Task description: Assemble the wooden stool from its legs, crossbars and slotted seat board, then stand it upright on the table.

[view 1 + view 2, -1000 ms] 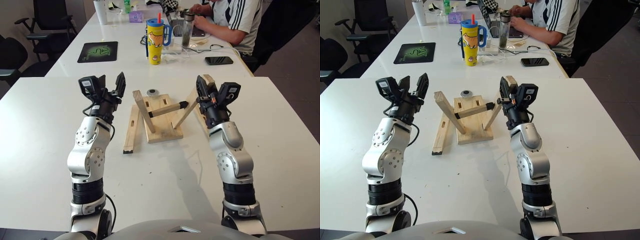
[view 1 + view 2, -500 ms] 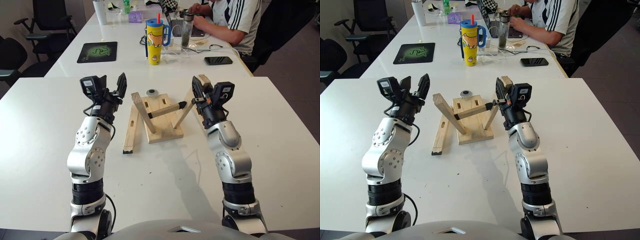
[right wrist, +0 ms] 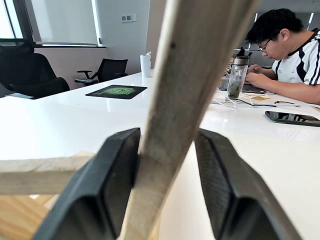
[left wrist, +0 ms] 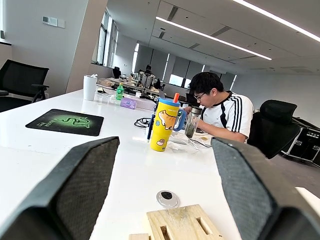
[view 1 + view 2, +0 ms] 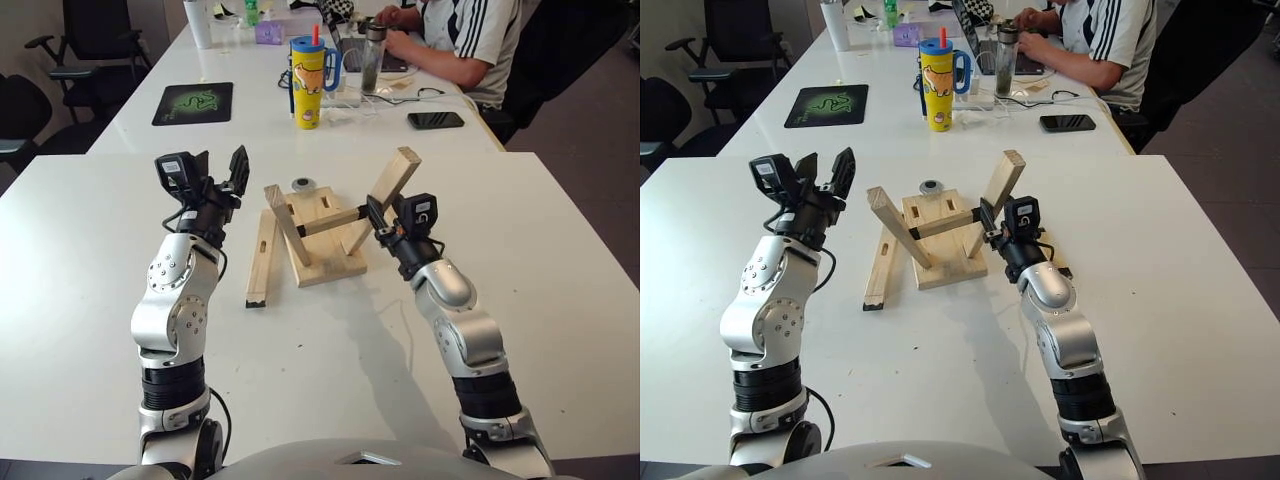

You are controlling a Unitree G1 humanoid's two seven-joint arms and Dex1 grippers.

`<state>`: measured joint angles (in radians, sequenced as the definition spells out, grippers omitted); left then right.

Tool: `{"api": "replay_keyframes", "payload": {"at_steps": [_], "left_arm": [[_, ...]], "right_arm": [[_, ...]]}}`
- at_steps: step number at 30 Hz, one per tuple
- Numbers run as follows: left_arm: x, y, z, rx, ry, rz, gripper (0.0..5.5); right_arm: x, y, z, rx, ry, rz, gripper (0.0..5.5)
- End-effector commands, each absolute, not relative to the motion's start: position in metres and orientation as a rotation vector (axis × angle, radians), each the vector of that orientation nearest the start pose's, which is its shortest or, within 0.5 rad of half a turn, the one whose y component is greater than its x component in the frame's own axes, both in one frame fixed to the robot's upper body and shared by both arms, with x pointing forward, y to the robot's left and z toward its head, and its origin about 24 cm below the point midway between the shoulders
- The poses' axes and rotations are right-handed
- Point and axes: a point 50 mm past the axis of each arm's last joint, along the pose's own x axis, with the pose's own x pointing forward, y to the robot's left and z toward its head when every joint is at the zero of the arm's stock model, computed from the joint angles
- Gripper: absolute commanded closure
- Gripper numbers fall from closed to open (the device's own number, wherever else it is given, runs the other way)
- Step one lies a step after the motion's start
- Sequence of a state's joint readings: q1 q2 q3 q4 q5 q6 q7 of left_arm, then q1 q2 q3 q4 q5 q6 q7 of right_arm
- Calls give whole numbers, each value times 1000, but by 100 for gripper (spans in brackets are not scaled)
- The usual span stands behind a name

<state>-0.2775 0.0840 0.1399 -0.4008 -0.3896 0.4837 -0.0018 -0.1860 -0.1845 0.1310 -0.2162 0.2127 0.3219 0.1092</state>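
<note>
Obs.: the seat board lies flat mid-counter. A slanted leg rises from its left side, and a crossbar bridges from it toward a raised leg, which my right hand pinches low down. These three pieces frame a low triangle over the board, and I judge passage through it tight. A loose wooden bar lies flat just beside the board's left edge, between it and my left hand, which hovers with fingers spread. A round cap sits just behind the board. Room to pass: counter left of the left arm, right of the right arm, and along the near side before the board.
</note>
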Motion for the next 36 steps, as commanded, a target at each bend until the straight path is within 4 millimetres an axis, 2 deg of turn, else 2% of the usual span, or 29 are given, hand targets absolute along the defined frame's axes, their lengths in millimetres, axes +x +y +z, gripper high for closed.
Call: {"api": "replay_keyframes", "payload": {"at_steps": [1, 2, 5, 12, 20, 22, 28, 34, 36], "left_arm": [[278, 157, 163, -265, -191, -141, 210], [278, 158, 163, -265, -191, -141, 210], [278, 159, 163, -264, -190, -139, 210], [278, 160, 163, -265, -190, -132, 210], [277, 157, 166, -270, -203, -128, 210], [277, 155, 167, -271, -208, -134, 210], [276, 153, 170, -272, -218, -134, 210], [276, 151, 173, -271, -226, -139, 210], [277, 148, 175, -271, -228, -145, 210]], "right_arm": [[272, -127, 68, -39, 189, 344, 284], [272, -127, 68, -40, 190, 345, 268], [273, -126, 73, -8, 162, 334, 268], [278, -122, 128, 176, -151, 330, 268], [285, -115, 154, 282, -191, 376, 268], [287, -115, 157, 303, -178, 369, 268], [292, -116, 152, 318, -91, 343, 353], [292, -108, 143, 162, -21, 344, 439], [291, -105, 137, 126, 3, 348, 447]]}}
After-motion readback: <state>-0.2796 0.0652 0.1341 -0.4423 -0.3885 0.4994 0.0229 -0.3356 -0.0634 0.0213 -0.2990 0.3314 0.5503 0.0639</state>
